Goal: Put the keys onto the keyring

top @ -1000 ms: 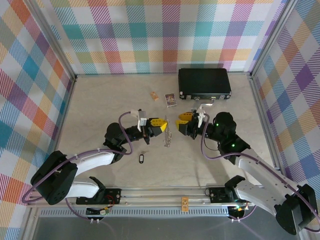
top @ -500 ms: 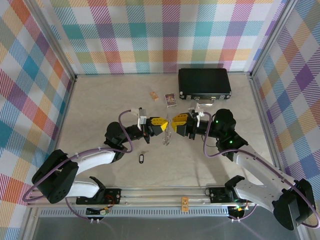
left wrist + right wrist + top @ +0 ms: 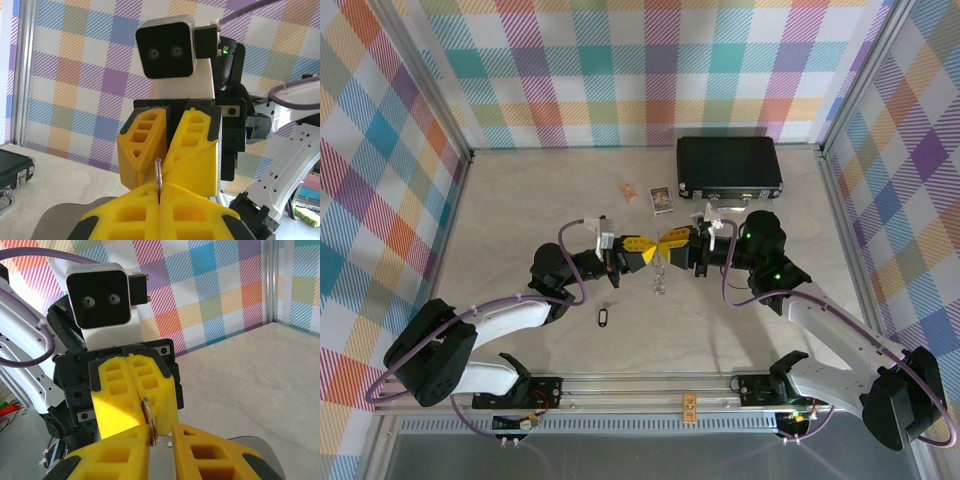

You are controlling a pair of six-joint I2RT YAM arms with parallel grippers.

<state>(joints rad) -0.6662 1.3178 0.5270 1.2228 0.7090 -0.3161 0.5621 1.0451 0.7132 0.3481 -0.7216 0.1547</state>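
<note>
My left gripper [image 3: 642,248] is shut on a thin metal keyring [image 3: 158,172], seen edge-on between its yellow fingers [image 3: 125,212]. A short bunch of keys [image 3: 658,277] hangs below the ring over the table's middle. My right gripper [image 3: 672,243] faces the left one, tip to tip. In the right wrist view its jaws [image 3: 161,434] stand narrowly open around the keyring [image 3: 149,421]. The ring rests against the left-hand finger [image 3: 125,450], with a gap to the other finger. A small dark tag [image 3: 603,317] lies on the table in front of the left arm.
A black case [image 3: 730,166] lies at the back right. A small card [image 3: 662,199] and a little orange piece [image 3: 629,191] sit to its left. Checked walls enclose the table [image 3: 520,210], and a metal rail [image 3: 650,383] runs along the near edge.
My right gripper has moved left until its tips meet the left gripper's. Its jaws have narrowed around the ring. The left gripper has stayed shut on the ring and barely shifted.
</note>
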